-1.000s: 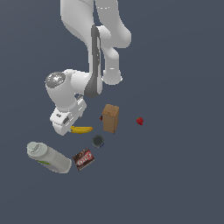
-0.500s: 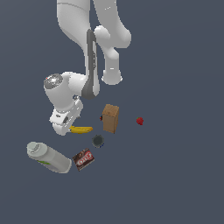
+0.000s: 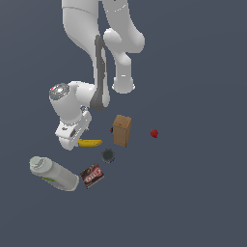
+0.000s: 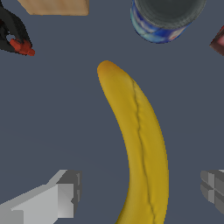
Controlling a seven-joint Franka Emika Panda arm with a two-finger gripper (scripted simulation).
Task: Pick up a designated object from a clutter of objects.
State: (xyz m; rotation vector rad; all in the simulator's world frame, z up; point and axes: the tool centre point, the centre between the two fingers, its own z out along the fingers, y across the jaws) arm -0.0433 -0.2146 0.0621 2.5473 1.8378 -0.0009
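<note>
the banana [image 4: 140,144] is showing a warm yellow, shading to orange-brown along its seams and at its rounded tip. the box [image 3: 121,130] is showing a plain cardboard brown, paler tan on the face the wrist view catches. the bottle [image 3: 54,173] is looking off-white with a green band. the packet [image 3: 91,175] is showing dark red with white lettering. the small round can [image 4: 168,17] is showing a dark grey top and a blue-and-white side. the berry [image 3: 154,133] is glowing bright red. the clip [image 4: 15,33] is showing black with red tips. the arm and its hand [image 4: 140,192] are appearing white and pale grey, over a flat slate-blue bench [image 3: 193,193].
</note>
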